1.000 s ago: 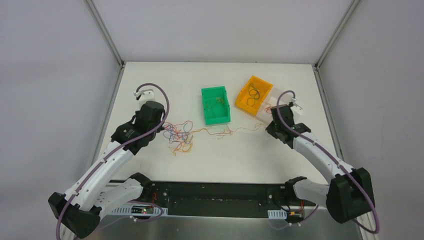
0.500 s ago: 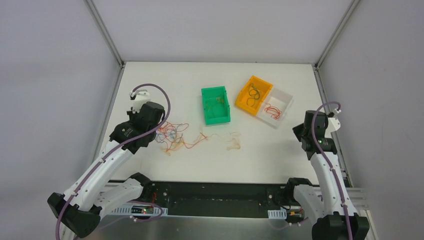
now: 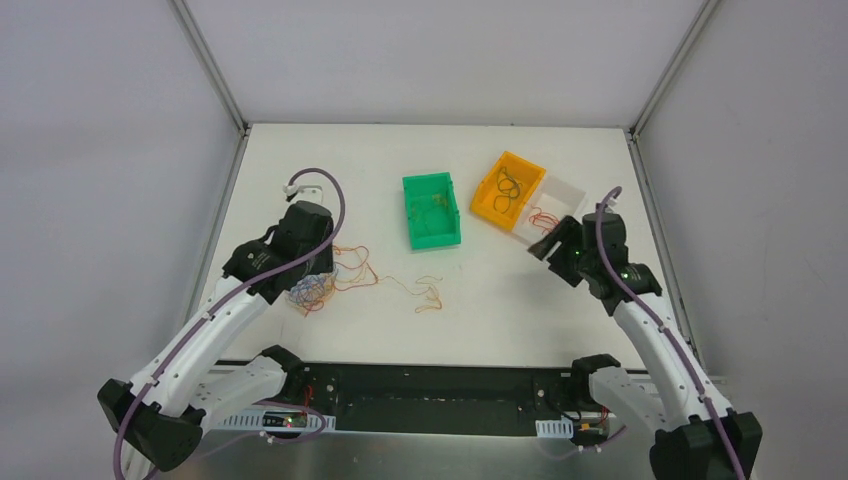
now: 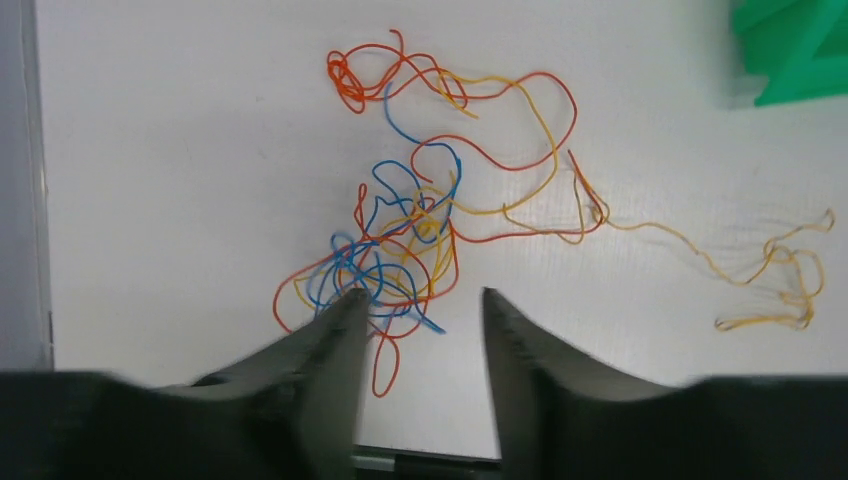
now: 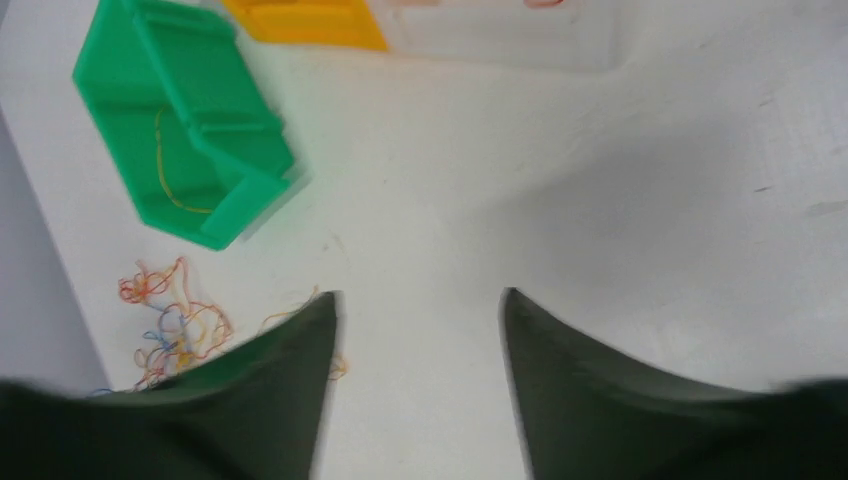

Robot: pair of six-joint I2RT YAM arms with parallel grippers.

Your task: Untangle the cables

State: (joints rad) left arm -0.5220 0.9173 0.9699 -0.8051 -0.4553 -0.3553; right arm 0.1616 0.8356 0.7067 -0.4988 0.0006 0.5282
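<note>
**Top view.** Count: two arms, the left arm and the right arm; three bins; one main tangle of cables. The white worktop is enclosed by plain grey walls, with metal frame posts at both far corners. The cables lie near the left edge, and loose orange strands trail toward the middle. The green bin, orange bin and clear bin sit toward the far edge; the orange and clear bins touch. The green bin holds a thin yellowish strand, the orange bin dark loops, the clear bin red strands.

**Left wrist view.** Left gripper: jaws moderately parted, clamping nothing. One fingertip overlaps the edge of the red, blue and yellow tangle.

**Right wrist view.** Right gripper: jaws parted, empty, above bare worktop.
</note>
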